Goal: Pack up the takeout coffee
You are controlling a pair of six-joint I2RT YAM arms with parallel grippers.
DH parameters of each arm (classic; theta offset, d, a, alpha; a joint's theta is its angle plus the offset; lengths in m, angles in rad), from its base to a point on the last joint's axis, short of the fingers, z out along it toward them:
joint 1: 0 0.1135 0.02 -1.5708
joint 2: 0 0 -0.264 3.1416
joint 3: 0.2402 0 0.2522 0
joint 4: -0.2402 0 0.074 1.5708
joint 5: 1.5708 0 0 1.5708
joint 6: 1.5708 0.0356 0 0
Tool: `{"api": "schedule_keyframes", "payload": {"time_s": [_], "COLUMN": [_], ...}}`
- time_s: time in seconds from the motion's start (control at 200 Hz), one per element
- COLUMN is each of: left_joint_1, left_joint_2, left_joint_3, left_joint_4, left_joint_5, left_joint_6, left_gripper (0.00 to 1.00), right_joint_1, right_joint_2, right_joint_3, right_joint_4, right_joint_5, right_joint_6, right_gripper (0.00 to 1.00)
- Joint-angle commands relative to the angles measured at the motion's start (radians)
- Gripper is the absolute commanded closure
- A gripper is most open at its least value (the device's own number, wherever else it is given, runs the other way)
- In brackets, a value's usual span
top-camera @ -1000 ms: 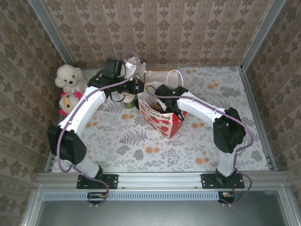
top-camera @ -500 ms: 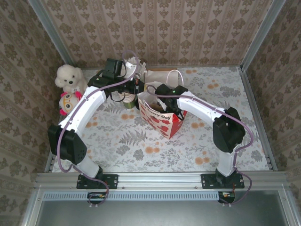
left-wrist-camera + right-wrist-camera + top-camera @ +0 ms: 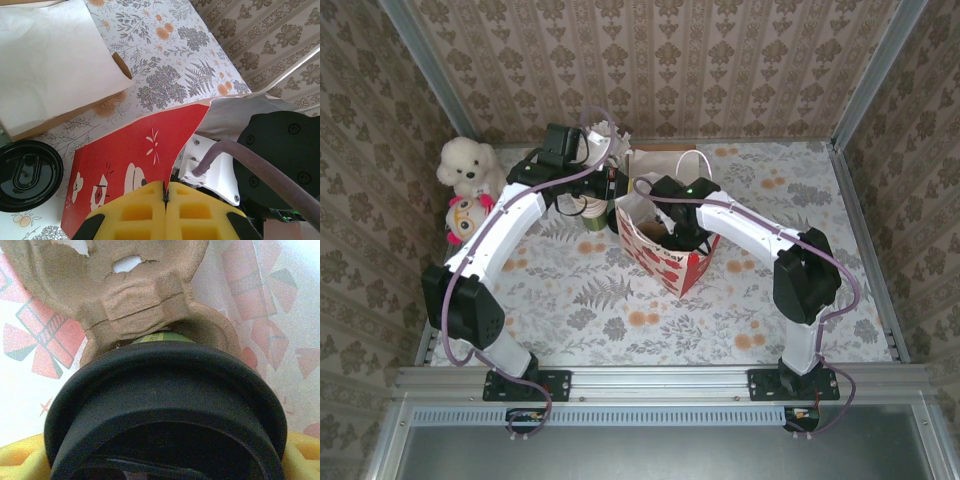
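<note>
The takeout coffee [image 3: 162, 338] is a green cup under a round black lid [image 3: 165, 405]. My right gripper [image 3: 165, 462] holds it, yellow fingertips [image 3: 15, 460] showing at both sides of the lid. It hangs inside the red gift bag [image 3: 670, 262], just above a brown pulp cup carrier [image 3: 125, 285] on the bag's floor. In the top view my right gripper [image 3: 682, 233] reaches down into the bag's mouth. My left gripper [image 3: 165, 194] is shut on the bag's red top edge [image 3: 145, 150] and holds it.
Another round black lid [image 3: 27, 172] lies on the floral table beside the bag. A white sheet over a brown box [image 3: 50, 60] is behind it. Two plush toys [image 3: 465, 165] sit at the far left. A green cup [image 3: 592, 218] stands left of the bag.
My right gripper has stayed at about the same height in the bag with the cup. The bag's mouth now leans wider open, showing less of its red face. The left arm has held still.
</note>
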Motion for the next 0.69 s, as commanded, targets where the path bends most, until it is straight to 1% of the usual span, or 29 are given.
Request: {"api": "schedule_keyframes", "payload": {"time_s": [0.0, 0.03, 0.065, 0.285, 0.375, 0.47, 0.505, 0.69], "left_joint_1": [0.006, 0.006, 0.006, 0.005, 0.005, 0.006, 0.005, 0.005], "left_joint_2": [-0.01, -0.013, -0.014, -0.019, -0.022, -0.027, -0.029, -0.035], "left_joint_3": [0.024, 0.024, 0.023, 0.014, 0.014, 0.012, 0.009, 0.0], "left_joint_4": [0.036, 0.039, 0.039, 0.043, 0.045, 0.047, 0.047, 0.049], "left_joint_5": [0.033, 0.033, 0.033, 0.03, 0.029, 0.03, 0.028, 0.024], "left_joint_6": [0.0, 0.0, 0.0, -0.003, -0.006, -0.009, -0.009, -0.015], "left_gripper": [1.0, 1.0, 1.0, 1.0, 1.0, 1.0, 1.0, 1.0], "right_joint_1": [-0.006, -0.006, -0.004, -0.005, -0.004, -0.004, -0.004, -0.004], "right_joint_2": [-0.01, -0.01, -0.009, -0.036, -0.04, -0.045, -0.046, -0.057], "right_joint_3": [0.04, 0.045, 0.052, 0.063, 0.064, 0.062, 0.063, 0.059], "right_joint_4": [-0.048, -0.051, -0.056, -0.072, -0.078, -0.079, -0.079, -0.074], "right_joint_5": [-0.016, -0.018, -0.019, -0.012, -0.008, -0.005, -0.003, 0.002], "right_joint_6": [0.033, 0.034, 0.035, 0.047, 0.05, 0.052, 0.052, 0.053], "right_gripper": [0.3, 0.26, 0.23, 0.16, 0.1, 0.06, 0.0, 0.0]}}
